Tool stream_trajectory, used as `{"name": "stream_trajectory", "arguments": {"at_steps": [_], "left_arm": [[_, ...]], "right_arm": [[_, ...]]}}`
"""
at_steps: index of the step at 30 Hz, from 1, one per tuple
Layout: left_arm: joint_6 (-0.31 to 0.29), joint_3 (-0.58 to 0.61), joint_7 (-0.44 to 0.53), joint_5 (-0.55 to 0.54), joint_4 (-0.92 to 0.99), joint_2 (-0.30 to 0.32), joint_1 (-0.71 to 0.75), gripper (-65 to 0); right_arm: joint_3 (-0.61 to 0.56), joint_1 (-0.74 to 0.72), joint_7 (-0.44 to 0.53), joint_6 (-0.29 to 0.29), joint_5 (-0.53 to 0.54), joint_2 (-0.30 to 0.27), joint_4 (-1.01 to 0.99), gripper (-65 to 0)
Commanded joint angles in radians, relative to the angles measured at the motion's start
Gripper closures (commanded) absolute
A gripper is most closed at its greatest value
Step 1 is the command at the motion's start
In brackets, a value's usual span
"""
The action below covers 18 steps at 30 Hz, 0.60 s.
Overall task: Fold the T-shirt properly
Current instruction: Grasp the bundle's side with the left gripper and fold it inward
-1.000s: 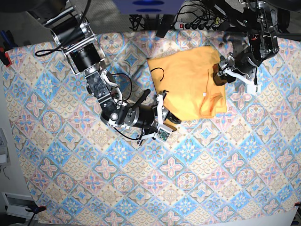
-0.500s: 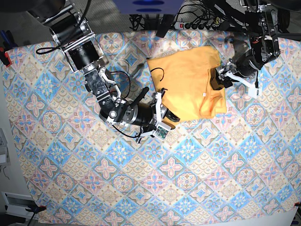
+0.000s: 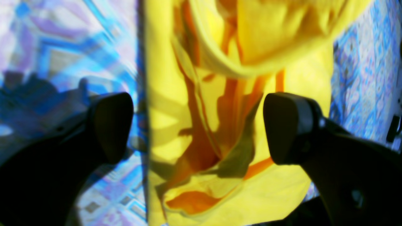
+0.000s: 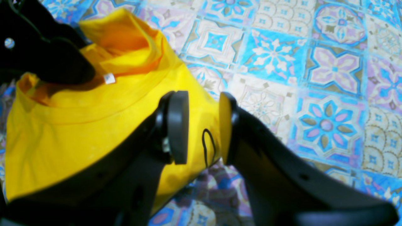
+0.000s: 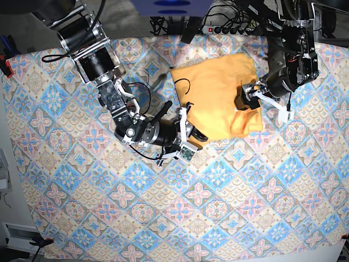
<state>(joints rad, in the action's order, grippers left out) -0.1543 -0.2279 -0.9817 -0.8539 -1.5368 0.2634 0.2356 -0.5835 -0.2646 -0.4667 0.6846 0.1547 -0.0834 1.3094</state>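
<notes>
- Where the base view looks down from above, the big tablecloth (image 5: 163, 207) with blue and pink tiles fills almost all of the picture, and only this view shows all of it at once.
- On the far part of the tablecloth lies the T-shirt (image 5: 215, 93), yellow-orange and folded into a blocky shape, with a bunched part at the corner by the left arm.
- The base view shows both arms at once, one on each side of the T-shirt.
- Up close, the left wrist view shows deep folds and a curled cloth edge in the T-shirt (image 3: 232, 103) that the base view cannot show.
- From the right wrist view you can see a small white tag (image 4: 109, 78) on the T-shirt (image 4: 78, 131) near its open bunched end, and a thin dark loop (image 4: 208, 147) on the cloth.
- At the T-shirt's bunched corner, the left gripper (image 5: 248, 99) has its fingers spread wide; in its own view the left gripper (image 3: 198, 128) has cloth lying between the fingers, and they do not pinch it.
- At the T-shirt's near edge, the right gripper (image 5: 188, 134) is partly spread.
- Its own view shows the right gripper (image 4: 203, 128) with yellow cloth in the gap between the two pads, but I cannot tell if the pads press on it.
</notes>
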Motion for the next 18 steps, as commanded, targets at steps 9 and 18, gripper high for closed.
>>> {"name": "stream_trajectory", "arguments": {"at_steps": [9, 18], "left_arm": [[-0.006, -0.005, 0.020, -0.011, 0.086, 0.010, -0.035, -65.0], [-0.004, 0.118, 0.020, -0.008, 0.112, 0.010, -0.061, -65.0]], "right_arm": [[0.006, -0.014, 0.026, 0.005, 0.015, 0.006, 0.022, -15.8], [0.006, -0.014, 0.026, 0.005, 0.016, 0.007, 0.055, -15.8]]}}
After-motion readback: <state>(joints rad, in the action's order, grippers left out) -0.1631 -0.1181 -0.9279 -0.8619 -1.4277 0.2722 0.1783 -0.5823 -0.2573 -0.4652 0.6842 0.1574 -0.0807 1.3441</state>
